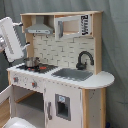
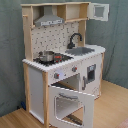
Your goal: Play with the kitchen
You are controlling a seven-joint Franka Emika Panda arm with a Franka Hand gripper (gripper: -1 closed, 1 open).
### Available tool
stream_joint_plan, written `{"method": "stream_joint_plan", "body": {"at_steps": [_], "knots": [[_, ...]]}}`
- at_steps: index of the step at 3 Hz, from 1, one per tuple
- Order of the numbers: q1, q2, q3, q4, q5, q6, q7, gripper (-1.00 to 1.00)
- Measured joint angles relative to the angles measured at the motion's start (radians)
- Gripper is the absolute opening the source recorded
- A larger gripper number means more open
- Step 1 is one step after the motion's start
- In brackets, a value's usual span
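Kitchen [image 1: 60, 70] stands on a wood floor [image 2: 112, 102] in front of a grey curtain [image 1: 115, 45], filling most of both exterior views; in the second exterior view its oven door [image 2: 70, 105] hangs swung sideways and open at about 6 o'clock of the stove [image 2: 52, 58].

Risk-wise, my guess: the robot arm [image 1: 11, 39] sits at 9 o'clock of the hood in the first exterior view, close to the side post; a sloppy sweep toward the cooktop could clip that post or knock the small metal pot [image 2: 46, 56] off the burner. The open oven door also sticks out low, so any reach down there could snag on it. The gripper is open.

Looks: pale wood frame, white panels, dotted backboard [image 2: 55, 37], grey hood [image 1: 40, 30] at 12 o'clock of the stove; black faucet [image 1: 84, 59] curves over the grey sink [image 1: 74, 74]. There's 1 upper cabinet door [image 2: 99, 11] swung open at the top, and 2 knobs sit under the cooktop.
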Motion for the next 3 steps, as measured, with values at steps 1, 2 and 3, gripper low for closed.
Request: {"method": "stream_joint_plan", "body": {"at_steps": [1,2,3], "knots": [[0.041,0.018,0.004,-0.001,-0.035,-0.092,0.046,1.0],[0.077,0.035,0.004,-0.003,-0.061,-0.171,0.085,1.0],[0.117,0.06,-0.001,-0.007,-0.089,-0.267,0.138,1.0]]}}
